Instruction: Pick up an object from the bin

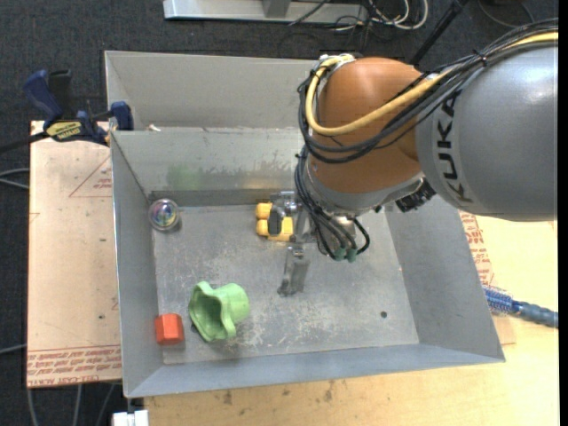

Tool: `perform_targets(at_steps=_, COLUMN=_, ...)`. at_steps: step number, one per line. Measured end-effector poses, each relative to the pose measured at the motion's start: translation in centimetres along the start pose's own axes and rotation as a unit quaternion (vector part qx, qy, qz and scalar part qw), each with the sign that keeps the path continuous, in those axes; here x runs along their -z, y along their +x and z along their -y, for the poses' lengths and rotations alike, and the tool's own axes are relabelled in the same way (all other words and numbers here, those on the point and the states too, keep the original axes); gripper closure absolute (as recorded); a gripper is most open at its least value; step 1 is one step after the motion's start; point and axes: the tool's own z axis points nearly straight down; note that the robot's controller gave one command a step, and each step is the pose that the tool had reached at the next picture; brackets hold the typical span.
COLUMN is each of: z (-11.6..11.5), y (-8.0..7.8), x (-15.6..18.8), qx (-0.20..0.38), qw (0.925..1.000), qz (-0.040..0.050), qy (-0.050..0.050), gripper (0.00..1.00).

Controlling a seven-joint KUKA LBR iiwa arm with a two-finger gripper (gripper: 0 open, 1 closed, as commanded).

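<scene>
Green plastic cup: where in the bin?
The green plastic cup lies on its side at the camera view's lower left, right of the small red block.

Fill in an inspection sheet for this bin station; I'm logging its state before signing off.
Surface: grey metal bin, floor scuffed and dusty.
Job's things: small yellow plastic toy near the back wall; crumpled green soft cup front left; small red-orange block just left of it; shiny silver ball back left.
Clutter: nothing seen.
Grippers: claw low over bare floor, close beside the yellow toy; nothing seen held.
Cables: yellow and black cables looped round the arm's orange wrist cover; loose cables on the floor behind the bin.
Surroundings: dark carpet.
</scene>
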Motion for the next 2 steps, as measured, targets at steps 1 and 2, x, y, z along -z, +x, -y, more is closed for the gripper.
perform_targets(at_steps=1, z=-7.35, y=3.24, x=-15.84, qx=0.115, qw=0.9933, qz=-0.0037, qy=0.0, gripper=0.0)
perform_targets(at_steps=2, z=-7.22, y=2.99, x=-15.5, qx=0.113, qw=0.9936, qz=-0.0008, qy=0.0, gripper=1.0)
